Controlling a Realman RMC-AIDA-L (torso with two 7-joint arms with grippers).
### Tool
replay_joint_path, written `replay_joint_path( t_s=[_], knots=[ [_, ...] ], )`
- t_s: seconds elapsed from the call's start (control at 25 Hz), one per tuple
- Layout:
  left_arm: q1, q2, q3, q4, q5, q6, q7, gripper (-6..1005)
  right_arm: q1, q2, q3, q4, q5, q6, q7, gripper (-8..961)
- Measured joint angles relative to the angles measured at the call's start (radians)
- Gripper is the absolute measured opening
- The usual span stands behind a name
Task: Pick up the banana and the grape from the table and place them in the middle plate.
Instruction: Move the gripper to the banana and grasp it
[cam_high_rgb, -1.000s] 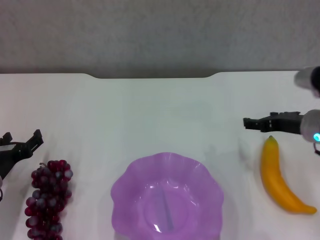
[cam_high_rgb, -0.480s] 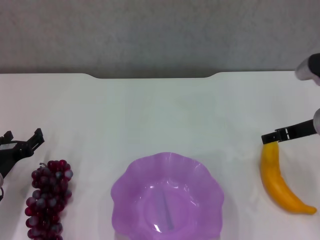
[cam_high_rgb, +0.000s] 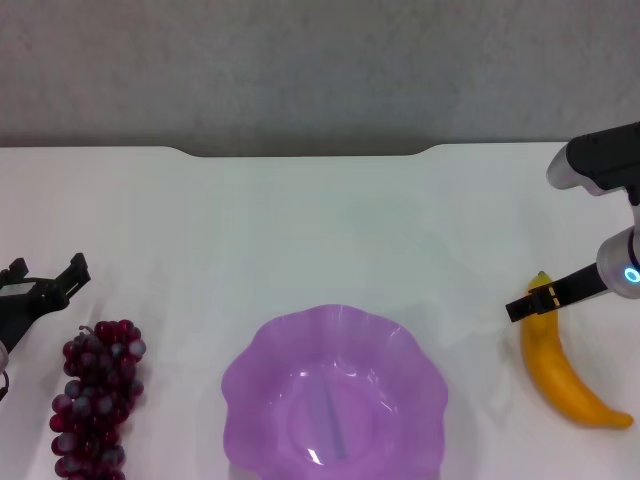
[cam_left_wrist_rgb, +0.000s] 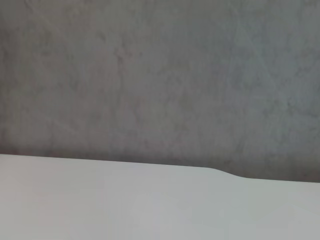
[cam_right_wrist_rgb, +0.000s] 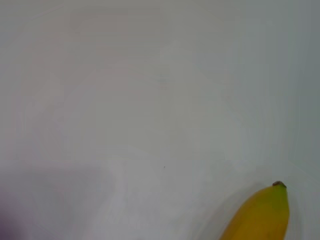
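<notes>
Now right gripper (cam_high_rgb: 520, 307), spread unclear, sits over banana (cam_high_rgb: 560, 362) stem end w/ grasp pending; left gripper (cam_high_rgb: 42, 283) spread, parked nr grape (cam_high_rgb: 97, 398).

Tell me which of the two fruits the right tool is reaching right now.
The banana, yellow and curved, right of the middle plate; the right tool sits over its stem end. The grape lies far left.
</notes>
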Motion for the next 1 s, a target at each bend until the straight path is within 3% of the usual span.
replay_joint_path(
  t_s=[1.0],
  knots=[
    [-0.002, 0.0, 0.0, 0.003, 0.0, -0.001, 0.0, 874, 0.052, 0.001, -0.054, -0.143, -0.001, -0.038, 0.006, 885]
  ],
)
